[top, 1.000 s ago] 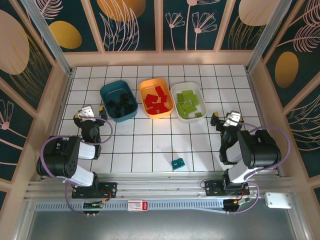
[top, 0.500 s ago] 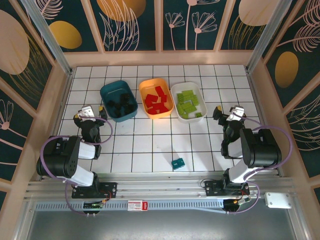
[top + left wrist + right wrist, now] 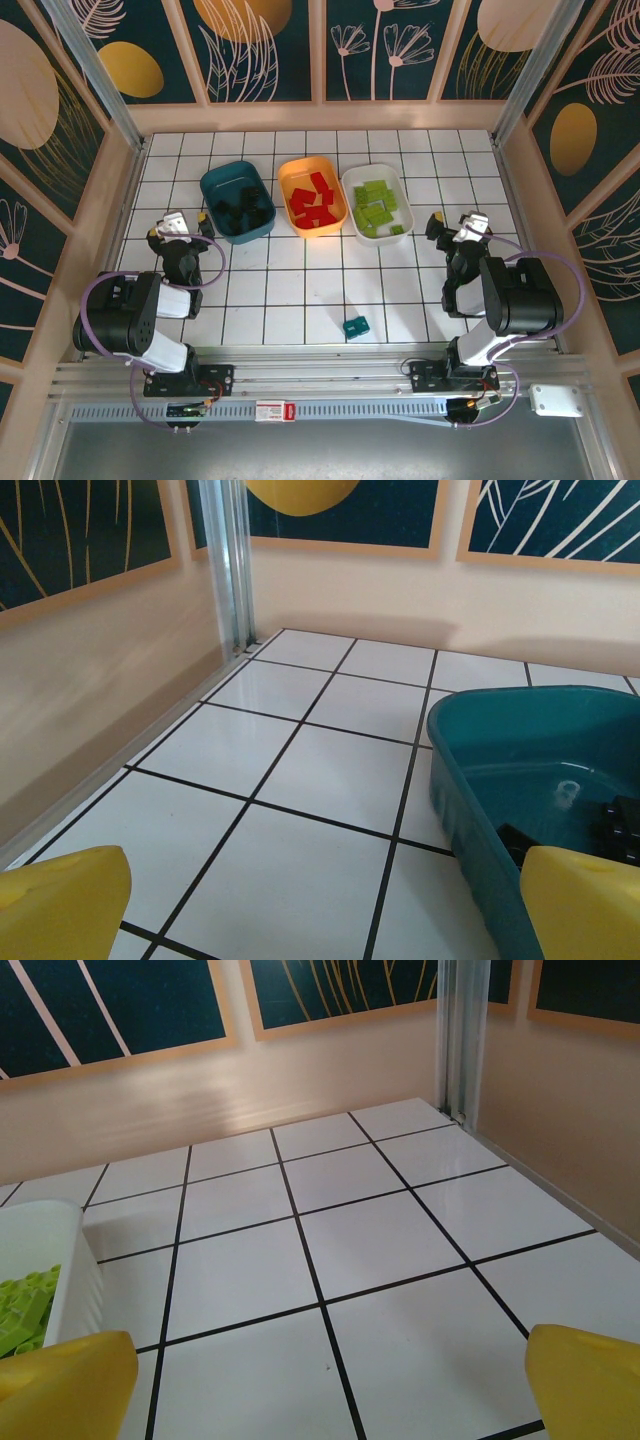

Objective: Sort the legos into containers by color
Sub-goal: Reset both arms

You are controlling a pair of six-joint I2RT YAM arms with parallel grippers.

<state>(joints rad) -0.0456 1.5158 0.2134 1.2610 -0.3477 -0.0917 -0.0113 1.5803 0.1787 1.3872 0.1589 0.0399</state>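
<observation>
Three tubs stand in a row at mid-table. The dark teal tub (image 3: 237,201) holds black legos (image 3: 243,207), the orange tub (image 3: 312,195) holds red legos (image 3: 313,199), and the white tub (image 3: 378,203) holds lime green legos (image 3: 378,209). One teal lego (image 3: 355,327) lies alone on the tiles near the front edge. My left gripper (image 3: 178,224) rests open to the left of the teal tub (image 3: 520,770), nothing between its yellow fingertips (image 3: 60,900). To the right of the white tub (image 3: 45,1250), my right gripper (image 3: 456,229) stands open and empty over bare tiles.
Low beige walls (image 3: 320,115) with patterned panels ring the white tiled table (image 3: 300,280). An aluminium rail (image 3: 320,375) runs along the near edge by both arm bases. Bare tiles lie between the tubs and the front edge.
The right gripper has shifted slightly back and to the right over the last second, then held still. The left arm, the tubs and the teal lego have not moved.
</observation>
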